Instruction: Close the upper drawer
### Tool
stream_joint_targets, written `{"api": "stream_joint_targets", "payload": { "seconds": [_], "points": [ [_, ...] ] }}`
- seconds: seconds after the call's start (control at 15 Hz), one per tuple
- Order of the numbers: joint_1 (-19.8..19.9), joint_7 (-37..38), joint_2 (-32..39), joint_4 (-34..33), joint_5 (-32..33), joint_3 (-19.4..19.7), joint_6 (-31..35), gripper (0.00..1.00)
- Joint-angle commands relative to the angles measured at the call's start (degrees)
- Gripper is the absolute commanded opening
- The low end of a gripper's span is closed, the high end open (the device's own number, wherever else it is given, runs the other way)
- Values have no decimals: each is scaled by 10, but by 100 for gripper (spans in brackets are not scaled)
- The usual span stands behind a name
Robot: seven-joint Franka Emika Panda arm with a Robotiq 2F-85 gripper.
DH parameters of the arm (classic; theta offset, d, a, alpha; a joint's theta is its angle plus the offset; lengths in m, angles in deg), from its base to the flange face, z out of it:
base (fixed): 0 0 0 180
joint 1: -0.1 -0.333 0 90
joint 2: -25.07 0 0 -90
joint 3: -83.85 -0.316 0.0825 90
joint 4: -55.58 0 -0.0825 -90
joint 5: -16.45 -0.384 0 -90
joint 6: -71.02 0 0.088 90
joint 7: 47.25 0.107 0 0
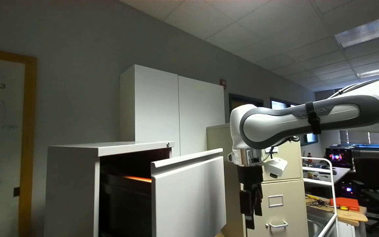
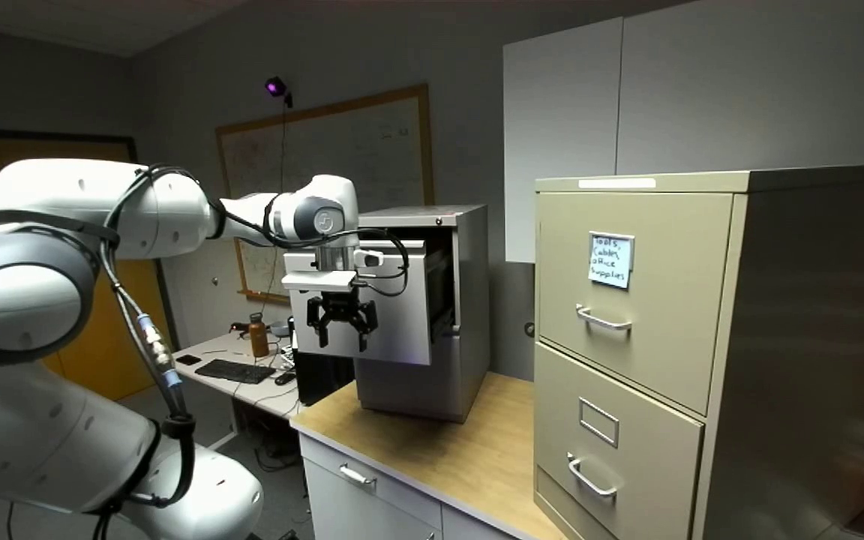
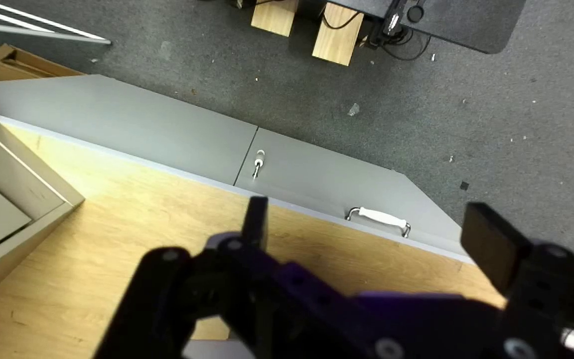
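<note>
The upper drawer (image 1: 189, 197) is pulled out of the low white cabinet (image 1: 69, 187). Its plain white front also shows in an exterior view (image 2: 403, 326). A dark cavity with an orange-lit strip shows behind the front. My gripper (image 2: 343, 343) points down in front of the drawer front, its fingers spread and empty. In an exterior view the gripper (image 1: 253, 220) stands apart from the front, with a gap between them. In the wrist view the gripper (image 3: 366, 204) has wide-apart fingers over the countertop's edge, with nothing between them. The drawer front is not clearly seen there.
A beige filing cabinet (image 2: 634, 300) with handles stands beside the low cabinet on the wooden countertop (image 2: 432, 442). Tall white cupboard doors (image 1: 156, 105) rise behind. White handles (image 3: 381, 217) stick out below the countertop edge. A desk (image 2: 214, 360) holds a keyboard and a bottle.
</note>
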Motion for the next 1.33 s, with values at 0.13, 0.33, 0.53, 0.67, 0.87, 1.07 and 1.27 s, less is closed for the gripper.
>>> {"api": "stream_joint_targets", "payload": {
  "seconds": [0.13,0.33,0.53,0.67,0.87,1.07,1.27],
  "points": [
    [5,13,9,-7,3,-5,-1,100],
    [7,29,25,-20,2,-10,17,100],
    [9,46,44,-38,10,-20,41,75],
    [10,57,60,-55,18,-27,57,72],
    [10,74,83,-91,26,-36,83,49],
    [10,93,101,-125,32,-47,115,26],
    [6,96,120,-161,32,-51,154,4]
  ]
}}
